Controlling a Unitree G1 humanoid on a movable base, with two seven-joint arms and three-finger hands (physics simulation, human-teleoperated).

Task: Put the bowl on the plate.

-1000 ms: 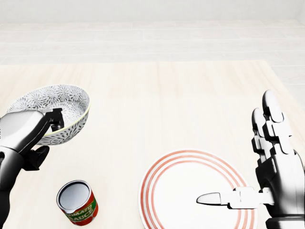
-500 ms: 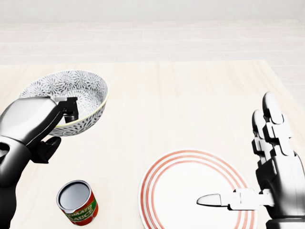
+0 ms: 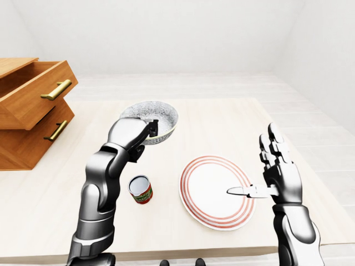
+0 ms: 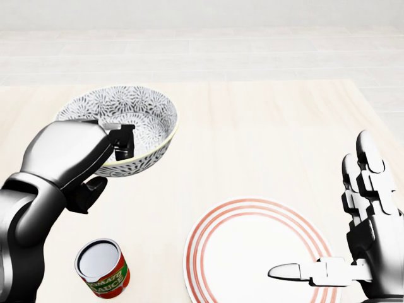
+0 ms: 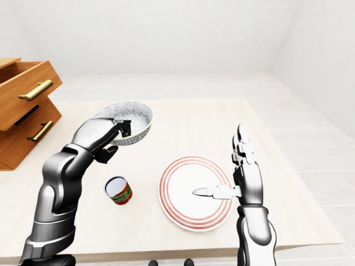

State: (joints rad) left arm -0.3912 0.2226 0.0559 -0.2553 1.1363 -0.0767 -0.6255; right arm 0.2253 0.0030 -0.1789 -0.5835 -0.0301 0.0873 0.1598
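The bowl (image 4: pixel 136 120) is held clear of the table (image 4: pixel 265 139), its near rim clamped tight in the left hand (image 4: pixel 79 154) and partly hidden by it. Down to that hand's right, the plate (image 4: pixel 237 252) is cut off by the head view's bottom edge, with the thumb of the empty, spread right hand (image 4: pixel 369 230) laid over it. A can (image 4: pixel 102 267) is seen just below the left hand.

I see bright, even light; the pale table (image 4: pixel 252 126) nearly washes out toward 12 o'clock. Soft sheen sits on my left hand (image 4: pixel 69 154). Everything renders crisp edge to edge.
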